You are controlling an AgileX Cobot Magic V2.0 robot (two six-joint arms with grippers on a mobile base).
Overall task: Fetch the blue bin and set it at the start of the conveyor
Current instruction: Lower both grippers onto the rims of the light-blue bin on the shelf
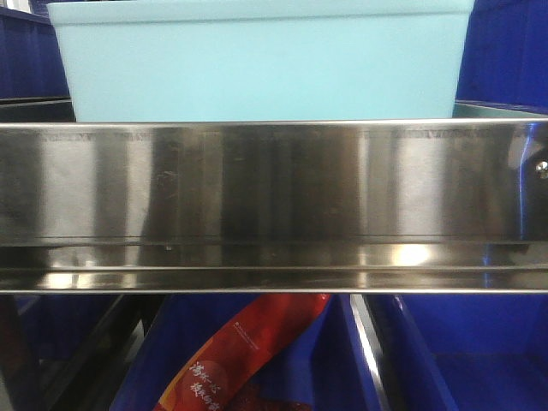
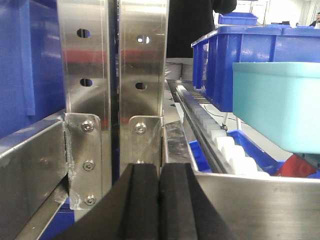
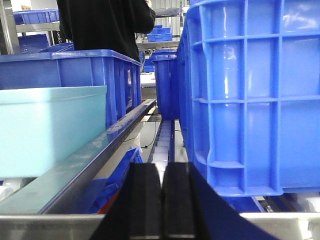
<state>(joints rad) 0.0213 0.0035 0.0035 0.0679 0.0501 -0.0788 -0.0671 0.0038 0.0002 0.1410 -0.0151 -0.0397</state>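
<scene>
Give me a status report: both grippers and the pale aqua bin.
Left gripper shut, empty; right gripper shut, empty. Pale aqua-blue plastic bin ungrasped, behind shiny stainless-steel rail. Glossy dark-blue crates alongside.

My front camera sits low and very close, square onto the steel rail, with the blue bin just above it. Each wrist camera looks level over its own fingers. From the left gripper that bin shows at right, from the right gripper at left, so all three views share it.
</scene>
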